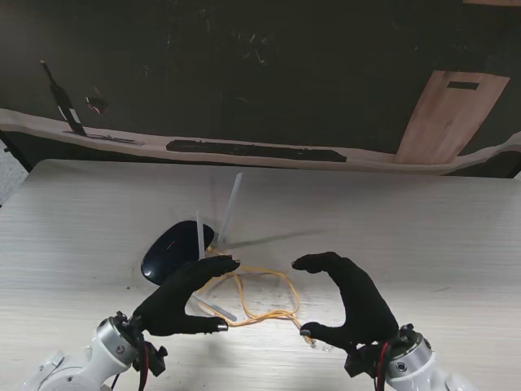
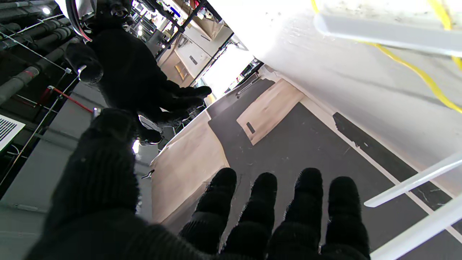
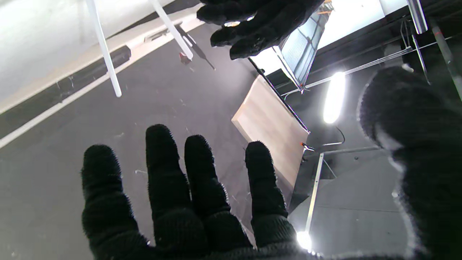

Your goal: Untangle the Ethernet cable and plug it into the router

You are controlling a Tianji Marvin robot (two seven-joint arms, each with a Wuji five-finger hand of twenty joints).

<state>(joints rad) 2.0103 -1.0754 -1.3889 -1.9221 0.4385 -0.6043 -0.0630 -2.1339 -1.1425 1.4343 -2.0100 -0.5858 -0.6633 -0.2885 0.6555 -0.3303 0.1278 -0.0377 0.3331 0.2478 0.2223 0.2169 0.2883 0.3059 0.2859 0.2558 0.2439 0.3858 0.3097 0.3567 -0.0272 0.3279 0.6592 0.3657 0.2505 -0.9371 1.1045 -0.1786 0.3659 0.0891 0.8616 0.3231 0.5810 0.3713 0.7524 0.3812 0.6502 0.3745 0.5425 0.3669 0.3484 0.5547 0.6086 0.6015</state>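
Note:
A dark oval router (image 1: 175,251) with white antennas (image 1: 229,208) lies on the white table (image 1: 423,236). Just nearer to me a thin yellow Ethernet cable (image 1: 264,314) loops loosely on the table. My left hand (image 1: 186,297) hovers over the cable's left part, fingers spread, holding nothing. My right hand (image 1: 352,303) stands at the cable's right end, fingers curved and apart, its thumb high above the cable end (image 1: 308,338). In the left wrist view the yellow cable (image 2: 422,77) and antennas (image 2: 389,34) show; the spread fingers (image 2: 306,202) are empty. The right wrist view shows empty fingers (image 3: 162,173) too.
Beyond the table's far edge stands a dark upright panel with a light wooden board (image 1: 448,118) at the right and a dark tool (image 1: 63,102) at the left. The bare table stretches to both sides of the hands.

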